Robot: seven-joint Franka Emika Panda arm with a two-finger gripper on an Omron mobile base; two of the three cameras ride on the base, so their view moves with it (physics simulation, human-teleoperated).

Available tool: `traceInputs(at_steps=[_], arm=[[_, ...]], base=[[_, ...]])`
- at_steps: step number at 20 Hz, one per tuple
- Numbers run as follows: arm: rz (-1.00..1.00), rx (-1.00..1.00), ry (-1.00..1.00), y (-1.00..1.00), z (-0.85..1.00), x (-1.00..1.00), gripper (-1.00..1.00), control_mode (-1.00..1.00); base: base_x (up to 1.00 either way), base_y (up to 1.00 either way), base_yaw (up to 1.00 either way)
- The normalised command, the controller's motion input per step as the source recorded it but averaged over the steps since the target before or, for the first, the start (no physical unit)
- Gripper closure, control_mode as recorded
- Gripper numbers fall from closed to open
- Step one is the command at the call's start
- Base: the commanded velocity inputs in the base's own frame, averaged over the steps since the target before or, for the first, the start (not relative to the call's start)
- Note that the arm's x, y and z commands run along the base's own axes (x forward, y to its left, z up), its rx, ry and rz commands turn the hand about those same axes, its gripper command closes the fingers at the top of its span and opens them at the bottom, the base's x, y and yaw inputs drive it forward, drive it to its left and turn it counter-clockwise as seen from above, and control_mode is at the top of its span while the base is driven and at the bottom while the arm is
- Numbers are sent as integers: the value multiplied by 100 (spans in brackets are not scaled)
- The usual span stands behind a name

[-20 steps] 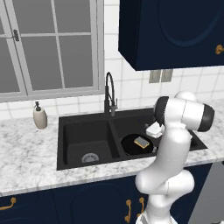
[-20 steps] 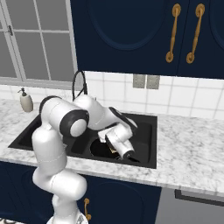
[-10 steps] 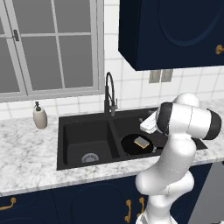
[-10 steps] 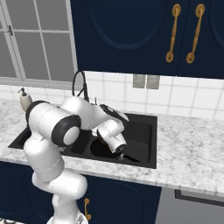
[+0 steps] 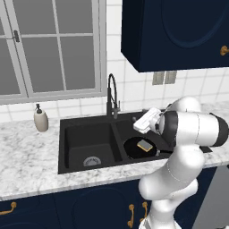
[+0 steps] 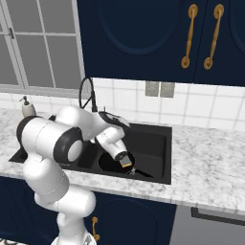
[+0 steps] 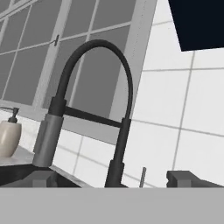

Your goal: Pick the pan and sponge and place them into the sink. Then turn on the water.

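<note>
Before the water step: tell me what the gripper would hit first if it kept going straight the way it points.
Probably the faucet: the hand view looks straight at its base and side lever. Depth is unclear.

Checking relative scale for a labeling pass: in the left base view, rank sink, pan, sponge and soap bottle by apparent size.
1. sink
2. pan
3. soap bottle
4. sponge, lying in the pan

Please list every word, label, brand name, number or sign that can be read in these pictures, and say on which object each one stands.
None: no readable text, number or sign shows in any view.
The soap dispenser bears no label.
The faucet, the sink, the pan and the sponge carry no marking.
The navy cabinet doors and the wall outlet plate are plain.
</note>
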Motion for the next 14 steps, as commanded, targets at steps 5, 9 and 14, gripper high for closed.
traceInputs(at_steps=[5, 9, 14], arm=[[0, 0, 3, 15, 17, 35, -100, -100], [0, 0, 5, 8, 4, 46, -100, -100], [0, 0, 6, 0, 0, 48, -100, -100]], base=[[0, 0, 0], [0, 0, 0], [0, 0, 0]])
